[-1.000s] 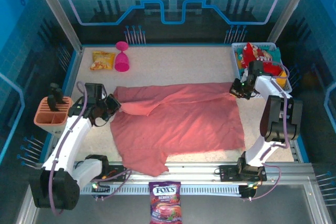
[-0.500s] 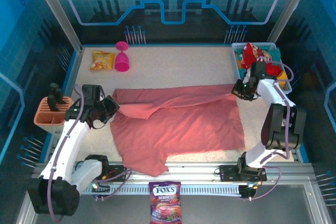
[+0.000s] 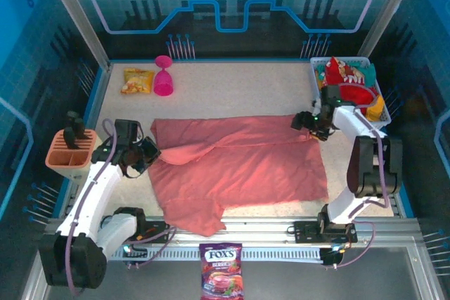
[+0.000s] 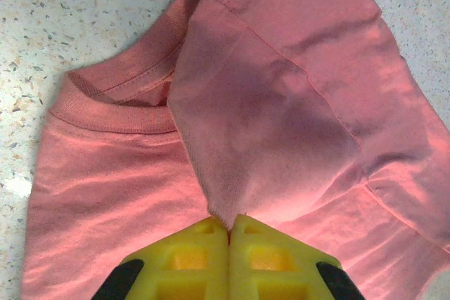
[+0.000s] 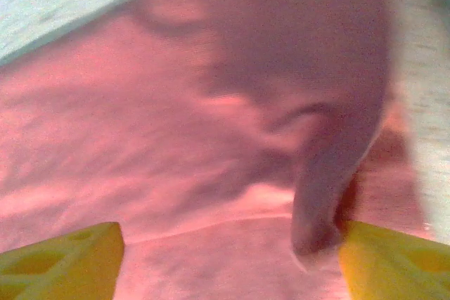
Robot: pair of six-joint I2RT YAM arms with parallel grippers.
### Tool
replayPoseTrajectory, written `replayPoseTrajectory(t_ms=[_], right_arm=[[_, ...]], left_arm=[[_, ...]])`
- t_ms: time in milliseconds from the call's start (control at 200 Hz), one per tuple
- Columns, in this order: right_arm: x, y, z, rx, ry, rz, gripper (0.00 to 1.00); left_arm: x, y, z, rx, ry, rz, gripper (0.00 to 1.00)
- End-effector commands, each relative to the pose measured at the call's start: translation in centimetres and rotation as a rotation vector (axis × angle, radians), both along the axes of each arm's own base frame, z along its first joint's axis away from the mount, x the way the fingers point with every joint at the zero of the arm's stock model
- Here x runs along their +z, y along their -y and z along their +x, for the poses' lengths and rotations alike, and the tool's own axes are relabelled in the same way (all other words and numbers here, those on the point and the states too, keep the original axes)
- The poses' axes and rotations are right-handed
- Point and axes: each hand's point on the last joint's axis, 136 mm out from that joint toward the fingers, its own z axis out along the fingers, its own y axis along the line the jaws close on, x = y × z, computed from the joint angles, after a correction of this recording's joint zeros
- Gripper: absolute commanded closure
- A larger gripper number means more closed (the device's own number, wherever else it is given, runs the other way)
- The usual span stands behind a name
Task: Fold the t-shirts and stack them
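Salmon-pink tee (image 3: 239, 163) lies spread mid-surface (image 3: 232, 93), rumpled, its top edge folded over. Left tool (image 3: 151, 154), at its 9 o'clock, clamps a fold near the collar. Right tool (image 3: 304, 123), at 2 o'clock, stands apart.

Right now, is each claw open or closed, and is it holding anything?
Left claw: closed, pinching an edge of the salmon-pink t-shirt.
Right claw: open over the same shirt, gripping nothing.
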Motion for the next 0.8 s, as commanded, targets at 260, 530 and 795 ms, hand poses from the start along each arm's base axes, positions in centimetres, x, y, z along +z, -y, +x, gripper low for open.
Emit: replayPoseTrajectory(t_ms=[260, 530, 795], right_arm=[[3.0, -8.1, -0.4, 0.187, 0.107, 0.058, 0.17], [3.9, -7.5, -1.0, 0.197, 0.103, 0.026, 0.17], [4.8, -4.6, -2.2, 0.119, 0.101, 0.075, 0.16]], left_arm=[[-4.2, -0.6, -1.6, 0.023, -0.110, 0.030, 1.00], [-6.6, -1.6, -3.5, 0.024, -0.217, 0.091, 0.44], [-0.9, 3.2, 0.8, -0.183, -0.024, 0.204, 0.52]])
